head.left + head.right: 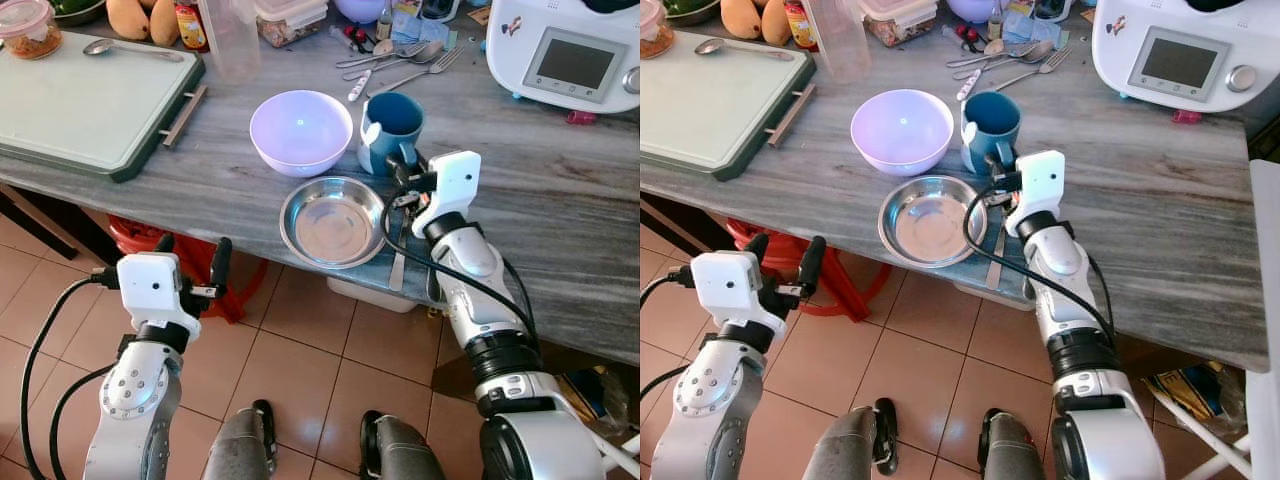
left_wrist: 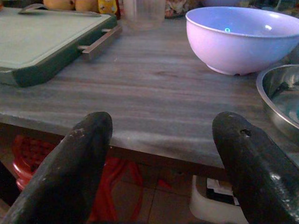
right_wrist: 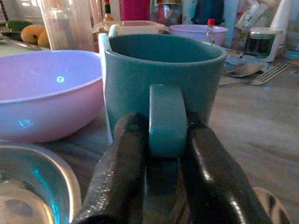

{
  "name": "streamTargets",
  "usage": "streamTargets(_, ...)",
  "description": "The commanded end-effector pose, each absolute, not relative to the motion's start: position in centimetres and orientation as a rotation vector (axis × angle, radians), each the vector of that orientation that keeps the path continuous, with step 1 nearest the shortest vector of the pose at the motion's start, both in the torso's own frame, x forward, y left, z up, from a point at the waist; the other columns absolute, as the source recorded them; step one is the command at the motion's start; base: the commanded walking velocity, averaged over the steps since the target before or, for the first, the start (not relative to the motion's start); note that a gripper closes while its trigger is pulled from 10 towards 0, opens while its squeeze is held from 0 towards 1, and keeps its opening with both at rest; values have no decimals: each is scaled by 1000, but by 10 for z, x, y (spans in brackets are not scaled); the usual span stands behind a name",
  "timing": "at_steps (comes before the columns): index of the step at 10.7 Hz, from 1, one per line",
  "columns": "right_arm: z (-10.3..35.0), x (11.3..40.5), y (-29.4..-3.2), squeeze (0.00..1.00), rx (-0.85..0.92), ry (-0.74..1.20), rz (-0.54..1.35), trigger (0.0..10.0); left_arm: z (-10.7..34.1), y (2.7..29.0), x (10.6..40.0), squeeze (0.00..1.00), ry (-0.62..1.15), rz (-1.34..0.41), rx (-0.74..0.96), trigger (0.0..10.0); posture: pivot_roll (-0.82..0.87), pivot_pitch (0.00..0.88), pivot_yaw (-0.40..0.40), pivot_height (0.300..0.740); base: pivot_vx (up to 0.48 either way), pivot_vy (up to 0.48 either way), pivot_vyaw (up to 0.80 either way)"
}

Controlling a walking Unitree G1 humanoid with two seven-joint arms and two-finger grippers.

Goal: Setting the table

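A blue mug (image 1: pixel 392 125) stands upright on the grey wood-grain table (image 1: pixel 560 200), beside a lilac bowl (image 1: pixel 300 130). My right gripper (image 1: pixel 405 170) is shut on the mug's handle (image 3: pixel 167 119), one black finger on each side of it. A shallow steel dish (image 1: pixel 333 220) lies just in front of the mug and bowl, near the table's front edge. A flat piece of cutlery (image 1: pixel 397 262) lies partly hidden under my right arm. My left gripper (image 1: pixel 192 252) hangs open, holding nothing, in front of the table edge, left of the dish.
A green cutting board (image 1: pixel 90 95) with a spoon (image 1: pixel 130 47) covers the table's left. Loose cutlery (image 1: pixel 395 60), a clear jug (image 1: pixel 230 35) and containers crowd the back. A white appliance (image 1: pixel 565 50) stands at the back right. A red stool (image 1: pixel 150 240) sits under the table.
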State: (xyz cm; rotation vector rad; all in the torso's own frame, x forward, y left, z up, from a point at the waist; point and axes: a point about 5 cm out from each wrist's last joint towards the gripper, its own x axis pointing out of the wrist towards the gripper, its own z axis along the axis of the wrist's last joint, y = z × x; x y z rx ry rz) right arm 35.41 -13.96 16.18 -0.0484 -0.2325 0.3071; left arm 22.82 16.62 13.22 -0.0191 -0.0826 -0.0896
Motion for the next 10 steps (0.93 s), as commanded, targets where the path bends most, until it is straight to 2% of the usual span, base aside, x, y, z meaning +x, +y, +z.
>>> streamTargets(1,163,354,-140,1000,-54,-239,307,10000,132,165,226,0,-76,-97,-8,10000,78,254,21,740,0,0,0)
streamTargets(4,166,350,-142,1000,-84,-267,308,10000,131,165,228,0,-76,-95,-10,10000,72,250,17,740,0,0,0)
streamTargets(5,167,349,-143,824,-94,-275,302,10000,131,164,229,0,-77,-95,-10,10000,69,248,14,740,0,0,0)
streamTargets(6,170,347,-144,0,-106,-293,291,10000,131,164,229,0,-79,-93,-9,10000,67,248,12,740,0,0,0)
streamTargets(10,186,338,-148,0,-131,-376,250,10000,130,163,230,0,-79,-90,-11,10000,57,230,8,740,0,0,0)
